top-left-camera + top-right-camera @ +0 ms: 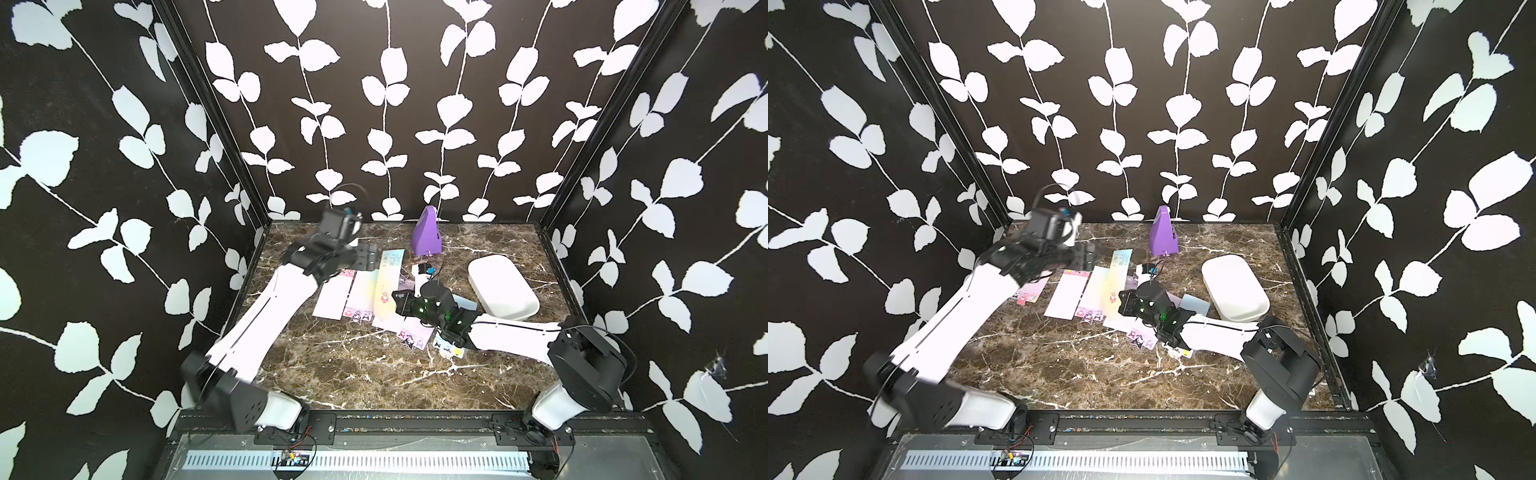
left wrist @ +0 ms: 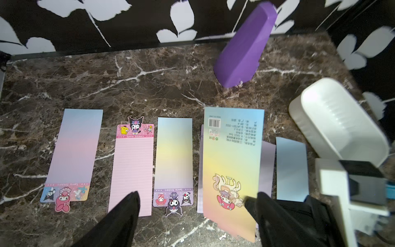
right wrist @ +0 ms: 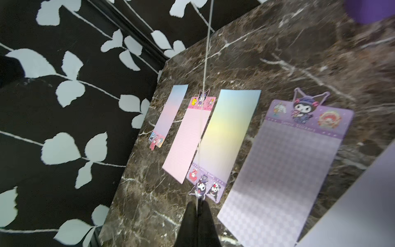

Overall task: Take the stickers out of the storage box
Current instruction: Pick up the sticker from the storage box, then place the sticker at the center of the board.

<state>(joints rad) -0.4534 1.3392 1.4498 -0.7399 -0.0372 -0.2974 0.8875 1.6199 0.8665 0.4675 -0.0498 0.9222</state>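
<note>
Several stickers lie side by side on the marble table, among them a blue-pink sheet (image 2: 74,149), a pink lined sheet (image 2: 132,171) and a blue-yellow sheet (image 2: 174,154). One yellow gradient sticker sheet (image 2: 233,160) with a barcode stands lifted above a lilac sheet (image 3: 288,162). My right gripper (image 3: 198,203) is shut on this sheet's edge (image 1: 384,291); in the right wrist view it shows edge-on as a thin line. My left gripper (image 2: 192,203) is open, its fingers (image 2: 128,205) wide apart high above the table and clear of that sheet. The white storage box (image 1: 503,291) (image 2: 333,122) sits tilted at the right, showing nothing inside.
A purple pyramid-shaped object (image 1: 426,232) (image 1: 1163,235) stands near the back wall behind the sheets. The patterned walls close in the table on three sides. My right arm (image 1: 511,332) reaches across the table in front of the box.
</note>
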